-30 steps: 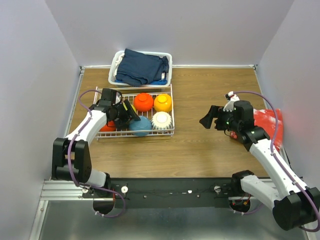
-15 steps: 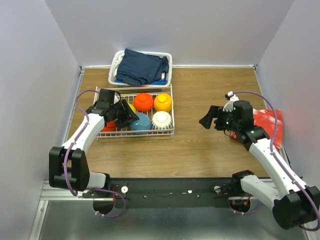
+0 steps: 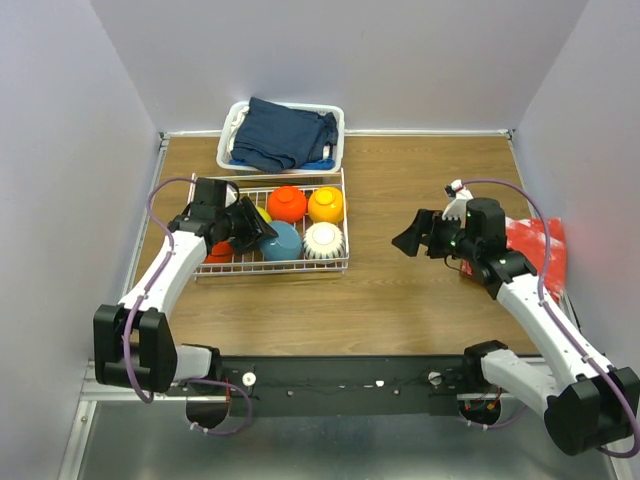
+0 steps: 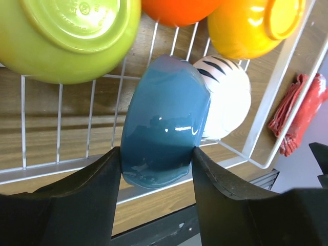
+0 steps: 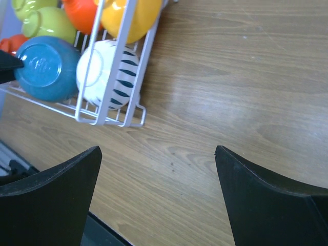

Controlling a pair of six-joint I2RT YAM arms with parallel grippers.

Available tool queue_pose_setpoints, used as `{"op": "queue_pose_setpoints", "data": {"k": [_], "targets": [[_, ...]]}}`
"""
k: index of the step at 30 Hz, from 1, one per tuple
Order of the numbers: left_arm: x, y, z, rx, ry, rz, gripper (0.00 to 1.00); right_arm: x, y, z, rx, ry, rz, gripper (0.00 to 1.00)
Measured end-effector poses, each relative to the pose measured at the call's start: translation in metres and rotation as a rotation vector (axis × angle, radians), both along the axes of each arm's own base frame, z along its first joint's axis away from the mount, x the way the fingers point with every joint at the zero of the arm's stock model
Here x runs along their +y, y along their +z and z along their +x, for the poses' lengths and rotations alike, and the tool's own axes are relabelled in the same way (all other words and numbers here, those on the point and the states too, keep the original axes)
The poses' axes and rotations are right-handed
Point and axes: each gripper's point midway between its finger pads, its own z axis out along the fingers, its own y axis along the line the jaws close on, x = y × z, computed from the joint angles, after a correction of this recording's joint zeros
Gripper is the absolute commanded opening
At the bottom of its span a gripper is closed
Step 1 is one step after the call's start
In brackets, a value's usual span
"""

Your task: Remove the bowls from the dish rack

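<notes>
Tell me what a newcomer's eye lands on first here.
First, the blue bowl, tipped on edge and pinched by the left gripper inside the white wire dish rack, among other bright bowls. Next, the right gripper hangs open over the bare wooden table. A red cloth lies at the table's right edge.

The white wire rack (image 3: 310,267) sits left of centre in the top view. Inside it, the blue bowl (image 4: 164,123) stands on edge against the white ribbed bowl (image 3: 323,240), pinched by the left gripper (image 4: 155,151). Behind them, a red-orange bowl (image 3: 287,203) and the orange-yellow bowl (image 3: 325,205) lie upside down. The lime-green bowls (image 5: 48,23) sit further left.
</notes>
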Motion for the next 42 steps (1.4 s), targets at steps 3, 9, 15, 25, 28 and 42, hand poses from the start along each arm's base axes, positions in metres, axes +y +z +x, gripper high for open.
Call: {"op": "queue_pose_setpoints", "data": {"k": [3,9,15,25,28,42], "targets": [[-0.001,0.009,-0.001,-0.024,0.008,-0.013,0.2,0.01,0.006,0.0,-0.024,0.063,0.028,1.0],[-0.004,0.035,0.005,-0.072,0.056,-0.071,0.11,0.022,0.016,0.012,-0.066,0.148,0.03,1.0],[-0.01,0.068,0.012,-0.109,0.176,-0.195,0.0,0.043,0.047,0.028,-0.229,0.242,-0.025,1.0],[-0.008,0.105,0.008,-0.099,0.36,-0.314,0.0,0.117,0.066,0.036,-0.496,0.377,-0.255,1.0],[-0.01,0.105,0.006,-0.056,0.399,-0.34,0.0,0.136,0.079,0.034,-0.631,0.401,-0.304,1.0],[-0.027,0.113,0.006,0.009,0.438,-0.4,0.0,0.219,0.066,0.003,-0.919,0.537,-0.468,1.0]]}}
